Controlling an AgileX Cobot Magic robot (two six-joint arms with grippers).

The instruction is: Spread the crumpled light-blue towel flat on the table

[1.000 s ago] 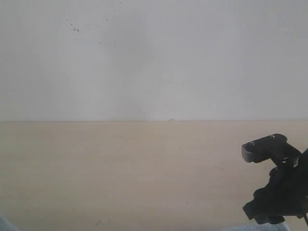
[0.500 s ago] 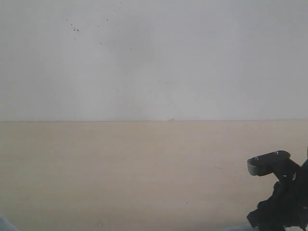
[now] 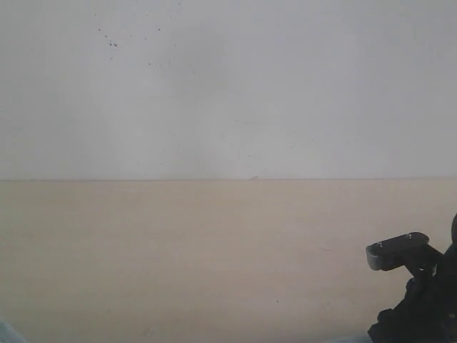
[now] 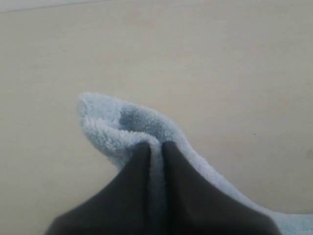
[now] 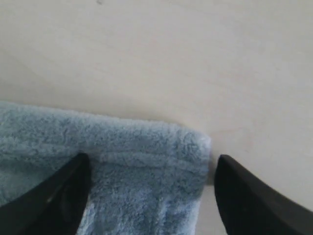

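**Nearest:** pale light-blue fluffy terry towel (image 5: 146,161), lying along the bottom edge of the exterior frame and mostly below view.
- **Right corner:** it lies flat with its stitched hem showing. The dark right fingers (image 5: 249,196) stand wide over it, gripping nothing.
- **Left corner:** a puckered fold is pinched tight between the dark left fingers (image 4: 132,191).

**Step, as judged:** still taking hold of the corners. The next move calls for closing the right fingers on the right corner, then lifting the towel by both corners.

**Beyond:** smooth matte beige wood worktop (image 3: 214,250), then plain white wall (image 3: 228,86), faintly specked.

Towel (image 5: 137,147) mostly beyond the frame
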